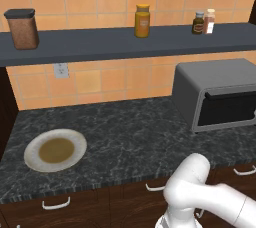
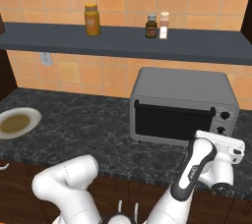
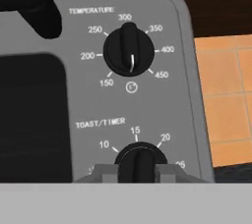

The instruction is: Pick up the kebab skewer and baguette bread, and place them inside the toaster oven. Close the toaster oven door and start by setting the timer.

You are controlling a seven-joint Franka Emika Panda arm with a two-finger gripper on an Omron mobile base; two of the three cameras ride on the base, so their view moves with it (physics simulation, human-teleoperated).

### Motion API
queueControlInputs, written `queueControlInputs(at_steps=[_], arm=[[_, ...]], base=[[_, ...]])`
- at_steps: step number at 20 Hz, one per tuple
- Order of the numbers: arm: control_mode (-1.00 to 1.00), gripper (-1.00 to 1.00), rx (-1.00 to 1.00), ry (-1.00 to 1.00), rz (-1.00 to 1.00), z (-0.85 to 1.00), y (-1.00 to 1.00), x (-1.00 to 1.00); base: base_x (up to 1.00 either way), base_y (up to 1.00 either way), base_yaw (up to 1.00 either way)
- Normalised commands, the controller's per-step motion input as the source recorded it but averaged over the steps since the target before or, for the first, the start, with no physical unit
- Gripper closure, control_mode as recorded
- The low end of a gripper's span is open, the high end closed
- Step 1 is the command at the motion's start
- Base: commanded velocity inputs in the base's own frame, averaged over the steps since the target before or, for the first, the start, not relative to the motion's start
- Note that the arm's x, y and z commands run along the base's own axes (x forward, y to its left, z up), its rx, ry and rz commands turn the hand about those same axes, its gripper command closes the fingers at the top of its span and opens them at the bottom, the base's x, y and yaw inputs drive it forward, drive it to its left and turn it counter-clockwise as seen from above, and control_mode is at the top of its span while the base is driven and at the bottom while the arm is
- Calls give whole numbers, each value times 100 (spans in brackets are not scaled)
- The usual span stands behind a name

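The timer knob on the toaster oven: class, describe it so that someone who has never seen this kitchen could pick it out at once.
Find the grey toaster oven on the dark marble counter, then look right of its dark glass door, where two black knobs sit one above the other. The timer knob is the lower one, labelled TOAST/TIMER, with the claw shut on it; the temperature knob above is untouched.

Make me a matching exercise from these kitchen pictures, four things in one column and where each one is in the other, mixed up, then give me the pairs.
Things:
1. plate
2. yellow jar
3. toaster oven door
4. tool

Places or states:
A. closed
B. on the timer knob
C. on the counter, far left
D. on the shelf

Pairs: 1-C, 2-D, 3-A, 4-B
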Motion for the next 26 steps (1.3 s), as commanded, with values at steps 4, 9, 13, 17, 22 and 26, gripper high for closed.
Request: queueControlInputs(at_steps=[4, 9, 13, 17, 22, 26], arm=[[-100, 100, 30, 0, 0, 33, 14, 10], [-100, 100, 31, 0, 0, 33, 12, 13], [-100, 100, 32, 0, 0, 31, 12, 14], [-100, 100, 33, 0, 0, 23, 9, 6], [-100, 100, 33, 0, 0, 23, 1, 6], [-100, 100, 32, 0, 0, 22, 0, 12]], base=[[0, 0, 0], [0, 0, 0], [0, 0, 0], [0, 0, 0], [0, 0, 0], [0, 0, 0]])
